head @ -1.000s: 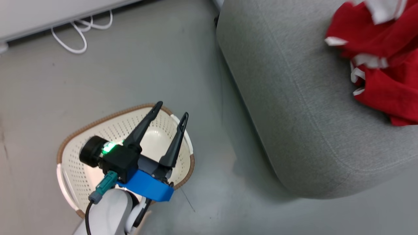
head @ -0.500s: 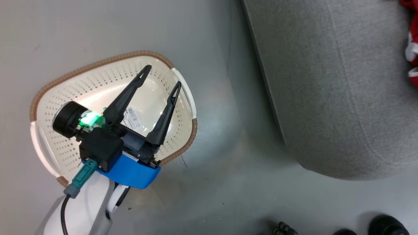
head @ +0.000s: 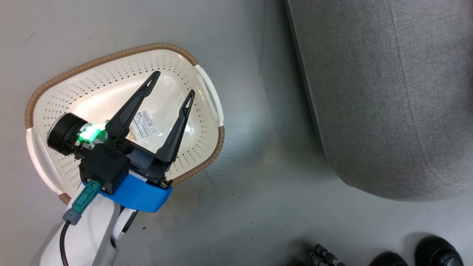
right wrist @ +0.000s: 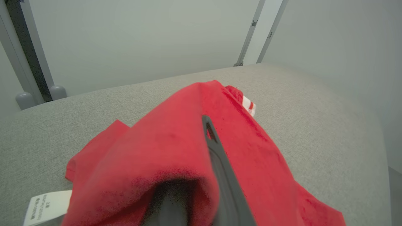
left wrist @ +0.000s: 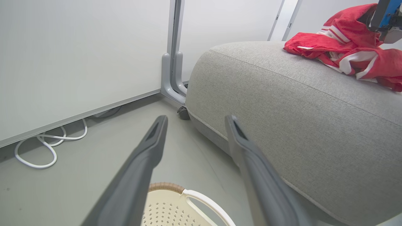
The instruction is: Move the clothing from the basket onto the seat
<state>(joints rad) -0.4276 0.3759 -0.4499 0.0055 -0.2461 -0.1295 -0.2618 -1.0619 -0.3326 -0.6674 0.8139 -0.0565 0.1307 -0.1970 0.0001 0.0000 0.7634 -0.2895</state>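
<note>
The cream basket (head: 122,55) stands on the floor with only its barcode sticker (head: 144,123) inside. My left gripper (head: 173,83) hangs open above it, nothing between the fingers (left wrist: 195,119), and the basket's rim and handle (left wrist: 166,187) show below them. To the right is the big grey seat (head: 388,92). The red clothing (left wrist: 345,50) lies bunched on the seat's top (left wrist: 282,103), under the right arm's blue wrist mount (left wrist: 385,14). My right gripper (right wrist: 201,125) is shut on the clothing (right wrist: 176,147) just above the seat (right wrist: 314,103); the fabric hides one finger.
A white cable (left wrist: 47,147) loops on the floor by the wall panel. A grey panel post (left wrist: 172,72) and a small caster (left wrist: 182,113) stand at the seat's far corner. Dark rounded objects (head: 436,253) sit on the floor near the seat's front.
The head camera has tipped down and shifted, so the basket sits higher in view and the clothing has left it. My left gripper stays open over the basket.
</note>
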